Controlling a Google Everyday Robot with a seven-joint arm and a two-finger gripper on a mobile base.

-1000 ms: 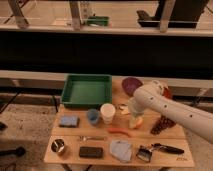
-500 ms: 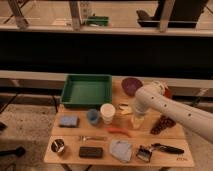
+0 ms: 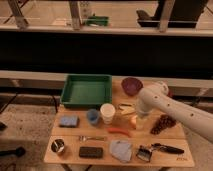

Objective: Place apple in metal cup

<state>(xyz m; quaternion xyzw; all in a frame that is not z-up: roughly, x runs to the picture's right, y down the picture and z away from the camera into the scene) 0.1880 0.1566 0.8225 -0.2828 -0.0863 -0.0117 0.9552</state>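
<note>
Camera view: spotting the gripper (image 3: pixel 140 119) center-right of the frame, hanging straight down onto the apple (image 3: pixel 133 122), right on it or touching. Can't tell if spread or clamped, honestly, since the white wrist covers that bit. Only seeing a sliver of apple peeking out on the left side.

Looks like a long diagonal haul from there: down-left across the counter (image 3: pixel 70 135) to the metal cup (image 3: pixel 58 146) in the lower-left corner, well apart, passing the white cup (image 3: pixel 107 113) and blue cup (image 3: pixel 92 116). Can't make out the cup's inside.
</note>
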